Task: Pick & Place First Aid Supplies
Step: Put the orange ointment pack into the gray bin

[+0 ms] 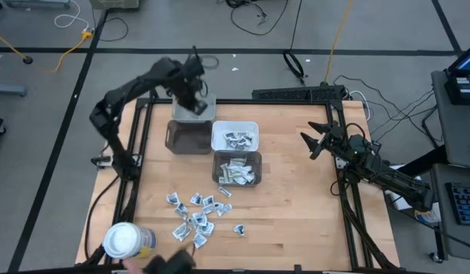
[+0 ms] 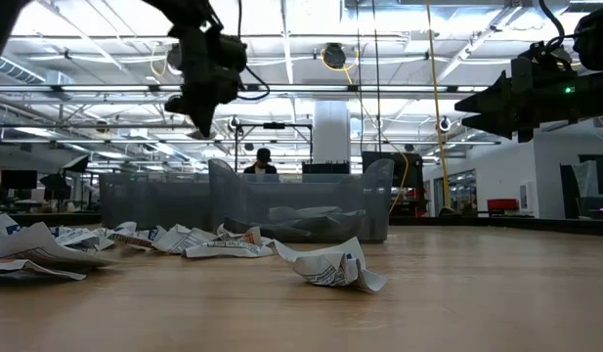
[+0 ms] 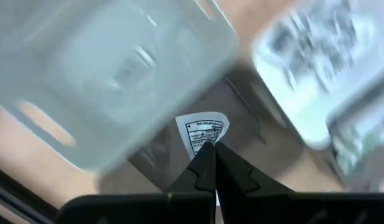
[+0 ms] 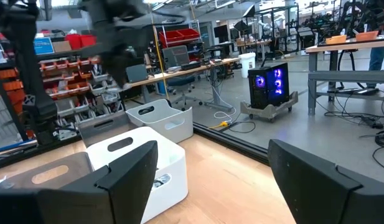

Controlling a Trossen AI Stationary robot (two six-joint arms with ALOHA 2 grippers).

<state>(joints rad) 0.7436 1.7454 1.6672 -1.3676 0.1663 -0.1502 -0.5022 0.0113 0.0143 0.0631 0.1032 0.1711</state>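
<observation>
My left gripper point(image 1: 194, 101) hangs high over the far-left bins, shut on one small white printed packet point(image 3: 203, 130). Under it are a light grey bin point(image 1: 208, 116) and a dark grey bin point(image 1: 187, 138). Beside those, a white bin point(image 1: 218, 129) and another dark bin point(image 1: 218, 179) both hold packets. Several more first aid packets point(image 1: 196, 217) lie flat on the table near its front edge. My right gripper point(image 1: 314, 141) waits open at the table's right side, holding nothing. My left gripper pinches the white packet by one edge point(image 3: 204, 145) between its two fingertips point(image 3: 198, 163), which point steeply down. The rest of the packet sticks out beyond the tips, lifted clear above the bins.
A round white-lidded jar point(image 1: 120, 240) stands at the near left corner. A black frame point(image 1: 349, 205) runs along the table's right side by the right arm. Bare wood point(image 1: 295, 221) lies right of the loose packets. A person point(image 2: 263, 161) shows far behind the table.
</observation>
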